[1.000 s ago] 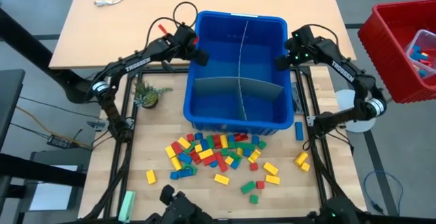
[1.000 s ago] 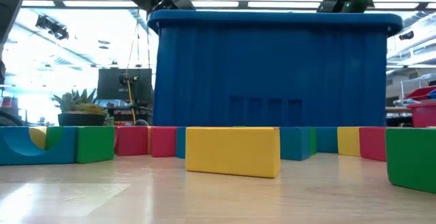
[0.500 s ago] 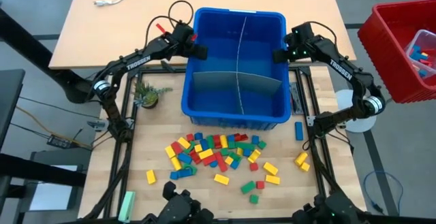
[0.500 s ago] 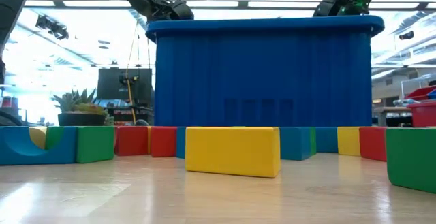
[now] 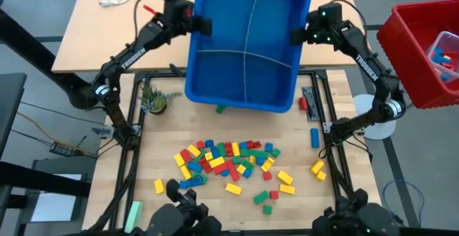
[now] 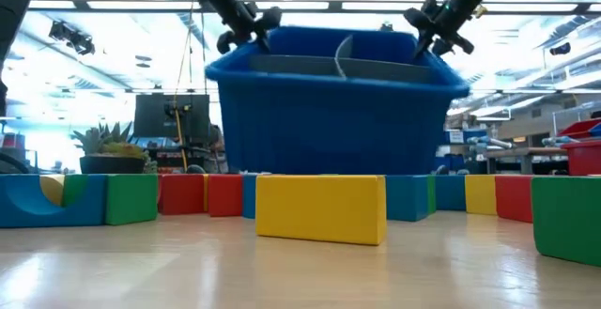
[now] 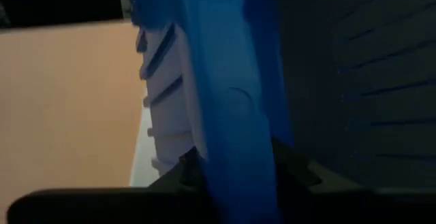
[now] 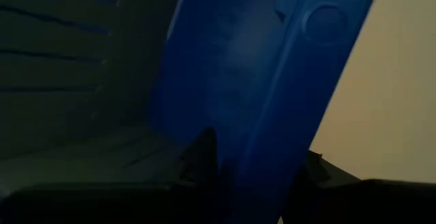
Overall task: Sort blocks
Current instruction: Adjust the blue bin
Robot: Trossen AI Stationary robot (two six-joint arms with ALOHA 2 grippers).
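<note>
- Your left gripper clamps the left rim of the blue bin; your right gripper pinches the opposite rim.
- Between them the bin is tilted toward the near side, its far side raised, with grey dividers crossing inside.
- The blocks lie scattered across the table's near half, with strays toward its right edge and one green brick just below the bin's near wall.
</note>
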